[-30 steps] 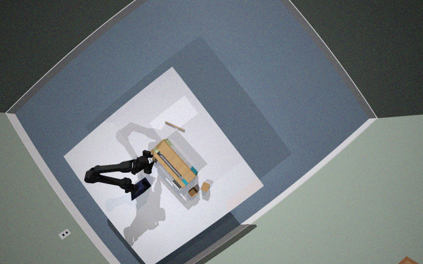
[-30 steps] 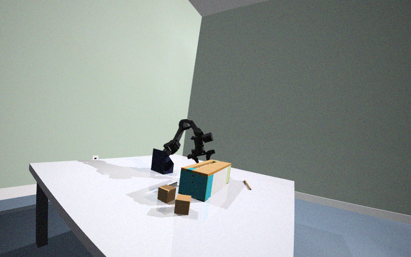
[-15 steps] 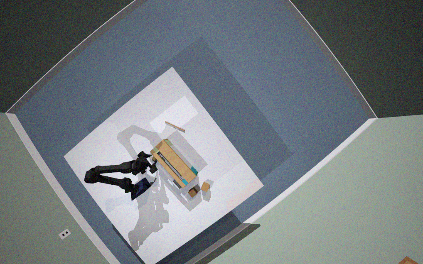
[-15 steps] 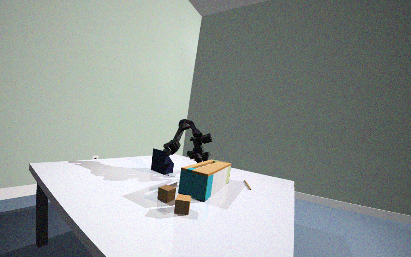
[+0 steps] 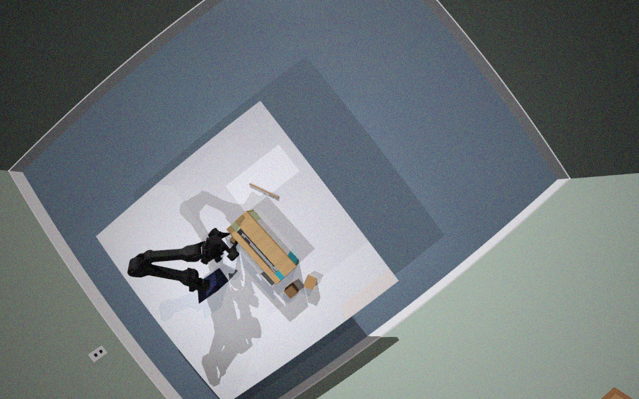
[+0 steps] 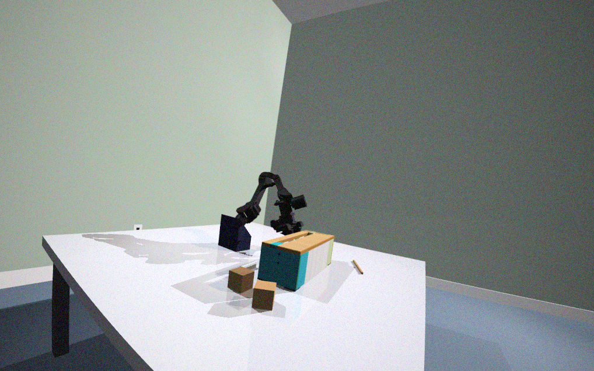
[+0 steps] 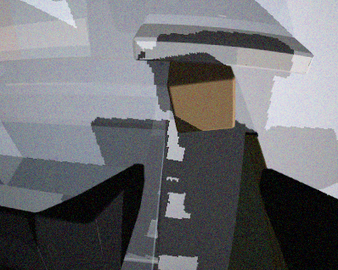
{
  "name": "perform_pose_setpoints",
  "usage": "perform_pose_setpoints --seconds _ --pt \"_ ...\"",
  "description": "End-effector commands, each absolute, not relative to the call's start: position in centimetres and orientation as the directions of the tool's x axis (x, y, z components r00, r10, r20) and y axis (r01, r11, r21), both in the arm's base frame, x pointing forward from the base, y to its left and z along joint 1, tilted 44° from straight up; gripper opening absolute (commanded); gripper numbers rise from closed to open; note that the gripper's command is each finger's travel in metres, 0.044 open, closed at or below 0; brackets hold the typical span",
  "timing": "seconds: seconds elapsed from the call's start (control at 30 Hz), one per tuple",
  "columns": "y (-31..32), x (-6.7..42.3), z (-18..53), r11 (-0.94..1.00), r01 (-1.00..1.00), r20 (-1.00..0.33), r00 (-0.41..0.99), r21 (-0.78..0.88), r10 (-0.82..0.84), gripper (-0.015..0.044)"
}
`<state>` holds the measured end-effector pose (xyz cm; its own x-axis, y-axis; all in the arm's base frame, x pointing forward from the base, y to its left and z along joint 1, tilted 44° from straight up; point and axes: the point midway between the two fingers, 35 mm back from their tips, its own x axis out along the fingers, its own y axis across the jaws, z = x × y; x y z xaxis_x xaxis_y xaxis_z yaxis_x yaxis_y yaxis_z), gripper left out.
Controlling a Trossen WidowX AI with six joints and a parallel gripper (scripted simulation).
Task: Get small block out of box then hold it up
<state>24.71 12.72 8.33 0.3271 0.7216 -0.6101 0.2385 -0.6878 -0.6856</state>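
Note:
The small wooden block lies outside the box, low beside its pale-green end, just short of a pale bar. My gripper is open and empty, with one black finger on each side of the wrist view. The block shows ahead of the gap between them, not between the fingertips. The box stands upright with a wooden slotted top, a teal end and a pale-green end. Its near side hides the fingertips in the exterior view. Whether the block touches the bar is not clear.
Two brown cubes stand by the teal end. A thin wooden stick lies behind the box. The dark arm base stands to the left of the box in the exterior view. A box wall rises close to the right finger.

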Motion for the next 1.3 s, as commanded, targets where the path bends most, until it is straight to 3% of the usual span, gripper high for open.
perform_pose_setpoints --seconds 0.0,0.97,1.2,1.27 --pt "13.1 24.5 7.3 -0.692 0.223 -0.621 0.316 -0.687 0.718 0.0285" --pt "16.1 23.9 4.4 -0.688 0.223 -0.615 0.318 -0.691 0.721 0.0285" --pt "16.1 23.9 4.4 -0.688 0.223 -0.615 0.318 -0.691 0.721 0.0101" --pt "16.1 23.9 4.4 -0.688 0.223 -0.615 0.318 -0.691 0.721 0.0088"
